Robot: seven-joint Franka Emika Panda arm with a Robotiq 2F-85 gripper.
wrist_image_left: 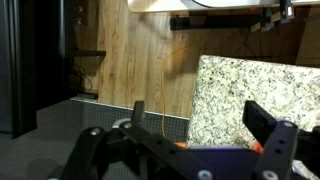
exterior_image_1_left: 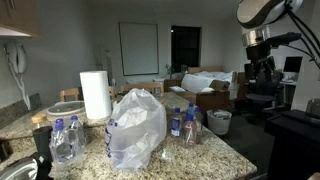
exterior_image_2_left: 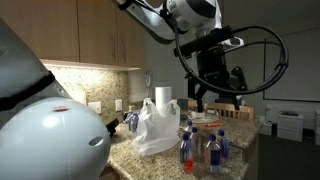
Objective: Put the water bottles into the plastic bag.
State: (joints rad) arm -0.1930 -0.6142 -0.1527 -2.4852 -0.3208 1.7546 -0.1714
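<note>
Black robot claw point(exterior_image_2_left: 216, 96) right of middle, spread wide, empty.
Small clear blue-capped water bottles point(exterior_image_2_left: 210, 150) stand beside the crinkly white plastic bag point(exterior_image_2_left: 155, 130), lower down.

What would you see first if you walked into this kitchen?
The big crinkly white plastic bag in the middle of the granite counter, with small blue-capped water bottles standing on both sides of it. Then the robot's black gripper, open, high up in the air.

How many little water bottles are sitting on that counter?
At least 5. In an exterior view, two water bottles stand left of the plastic bag and at least three right of it; more may be hidden behind it.
</note>
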